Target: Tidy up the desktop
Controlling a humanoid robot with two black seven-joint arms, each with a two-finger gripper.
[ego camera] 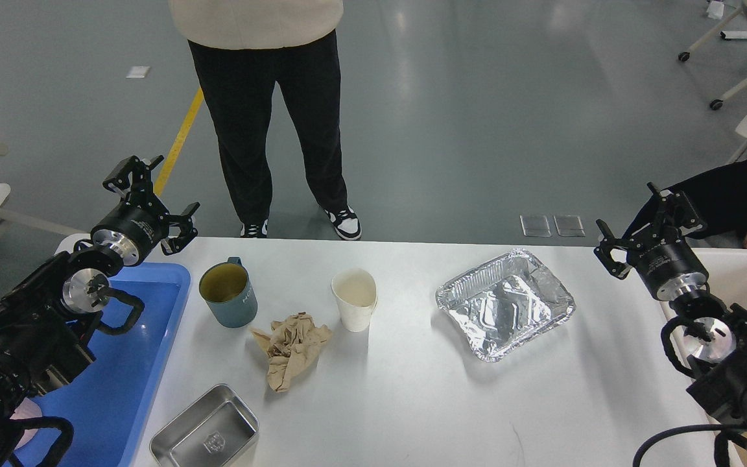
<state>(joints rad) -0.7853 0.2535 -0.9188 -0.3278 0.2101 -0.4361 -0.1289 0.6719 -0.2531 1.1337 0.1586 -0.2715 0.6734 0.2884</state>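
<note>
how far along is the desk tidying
Barely started, it seems. Nothing in hand: the left gripper and right gripper hover open and empty. Left on the desktop: mug, paper cup, crumpled paper, foil tray, metal tin.

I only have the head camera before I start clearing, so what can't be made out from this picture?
- blue tray: its near end runs off the bottom edge, and the left arm covers much of its inside.
- white bin: mostly behind the right arm, cut by the right edge; contents unseen.
- steel tin: near corner cut by the bottom edge.
- teal mug: liquid or just staining inside, unclear.
- paper cup: bottom not visible.
</note>
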